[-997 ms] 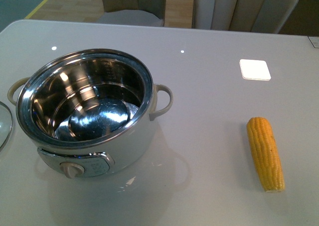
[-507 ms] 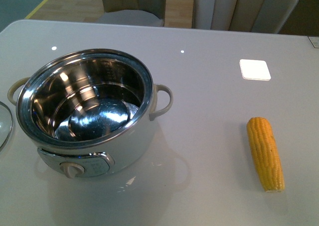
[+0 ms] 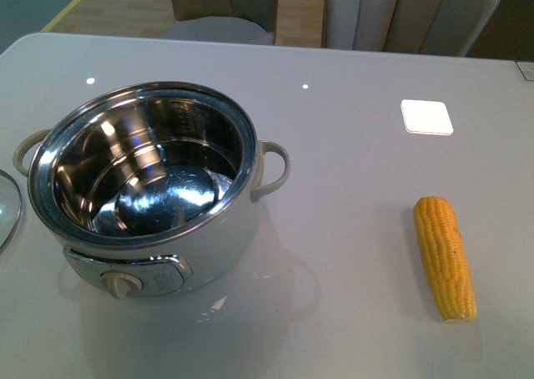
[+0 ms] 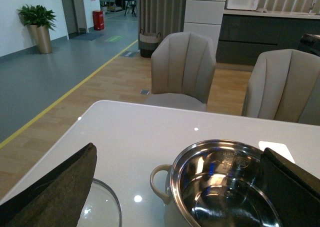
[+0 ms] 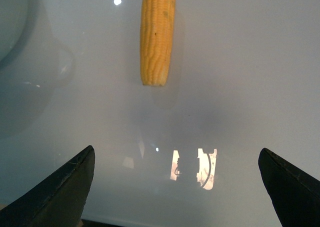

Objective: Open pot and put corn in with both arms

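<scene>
- Lid step looks done: pot (image 3: 219, 244) sits open, lid (image 3: 7, 212) on the tabletop (image 3: 350, 170) just beside it.
- Corn (image 3: 445, 256) lies well right of the pot, untouched.
- Left fingers (image 4: 60, 187) and right fingers (image 5: 65, 187) are spread wide, empty.
- Next up, I'd guess: right side drops down and grips the corn.

Pot (image 3: 227, 239): white and round, shiny steel inside, stood open on the left.
Dial (image 3: 122, 285): cream, on the pot's front.
Handles (image 3: 274, 169): two cream loops, one on each side.
Lid (image 3: 7, 209): glass, lay flat just left of the pot.
Corn (image 3: 445, 256): yellow cob, lay flat, well apart to the pot's right.
</scene>
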